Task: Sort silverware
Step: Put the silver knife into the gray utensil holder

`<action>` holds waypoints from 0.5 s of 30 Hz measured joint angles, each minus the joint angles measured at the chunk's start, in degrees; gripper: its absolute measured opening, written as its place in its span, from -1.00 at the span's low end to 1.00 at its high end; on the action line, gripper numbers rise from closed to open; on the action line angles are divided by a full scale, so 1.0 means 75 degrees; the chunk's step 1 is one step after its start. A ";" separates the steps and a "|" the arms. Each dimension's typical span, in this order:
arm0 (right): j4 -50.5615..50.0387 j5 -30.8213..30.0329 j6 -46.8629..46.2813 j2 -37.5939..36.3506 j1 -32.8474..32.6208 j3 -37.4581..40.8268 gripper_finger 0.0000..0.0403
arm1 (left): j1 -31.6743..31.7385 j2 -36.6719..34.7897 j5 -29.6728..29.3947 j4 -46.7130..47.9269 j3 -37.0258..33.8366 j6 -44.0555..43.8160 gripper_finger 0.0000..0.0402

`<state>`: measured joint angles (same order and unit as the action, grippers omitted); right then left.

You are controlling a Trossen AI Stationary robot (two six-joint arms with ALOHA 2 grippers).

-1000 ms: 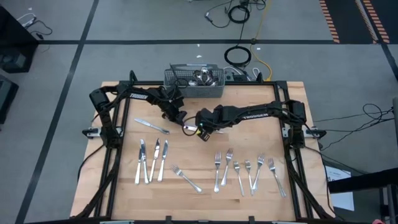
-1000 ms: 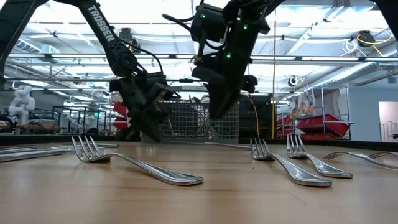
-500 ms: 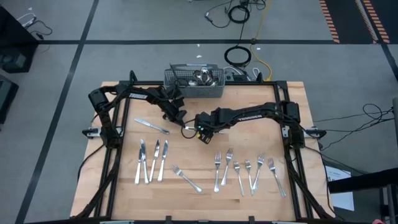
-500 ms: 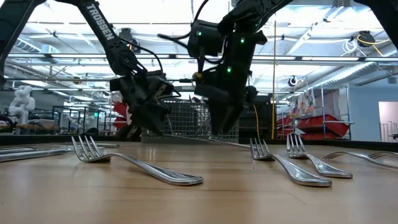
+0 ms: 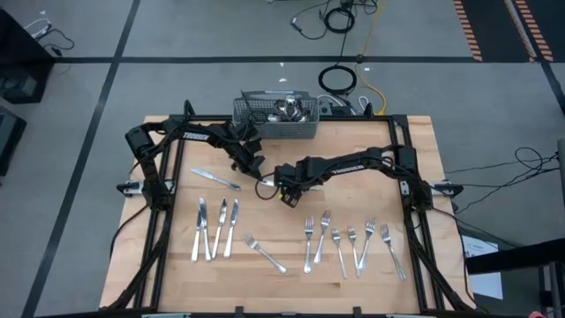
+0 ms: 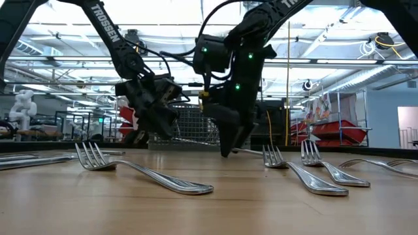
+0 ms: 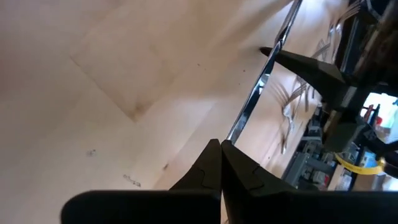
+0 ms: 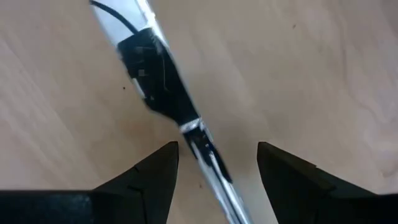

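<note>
**Knife handover at table centre**

Left gripper [image 5: 259, 181] jaws pinch one end of a knife [image 7: 249, 112] lying low over the table [image 5: 291, 283] centre. Right gripper [image 8: 214, 171] jaws are spread, straddling the knife's other end. Other silverware [image 5: 349, 243] lies toward the near edge.

The light wooden desk [image 5: 177, 274] carries a grey wire-mesh basket [image 5: 274, 117] at its far edge. On its near half lie four knives [image 5: 216, 228] side by side, a lone knife [image 5: 215, 179] farther back, one fork [image 5: 265, 253] apart, and six forks [image 5: 350, 243] grouped to the right.
</note>
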<state>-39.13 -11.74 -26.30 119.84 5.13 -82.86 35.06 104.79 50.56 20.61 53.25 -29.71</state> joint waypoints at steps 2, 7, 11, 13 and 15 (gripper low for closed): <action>0.0014 0.0010 -0.0030 0.0029 0.0017 -0.0008 -0.03 | -0.0034 0.0000 0.0034 -0.0001 0.0007 -0.0001 -1.00; 0.0063 0.0050 -0.0202 0.0141 0.0006 -0.0025 -0.48 | -0.0096 0.0000 0.0301 -0.0005 0.0031 0.0010 -1.00; 0.0071 0.0030 -0.0332 0.0153 -0.0025 -0.0026 -0.89 | -0.0026 -0.0001 0.0348 -0.0082 0.0192 0.0041 -1.00; 0.0078 0.0037 -0.0442 0.0153 0.0000 -0.0019 -0.89 | -0.0078 -0.0017 0.0599 -0.0021 0.0254 0.0068 -0.99; 0.0060 -0.0019 -0.0472 0.0156 -0.0008 -0.0017 -0.89 | -0.0054 -0.0012 0.0649 -0.0114 0.0312 0.0088 -0.94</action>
<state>-38.68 -11.88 -29.85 121.01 5.07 -82.98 34.66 104.71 55.43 19.76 55.59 -29.06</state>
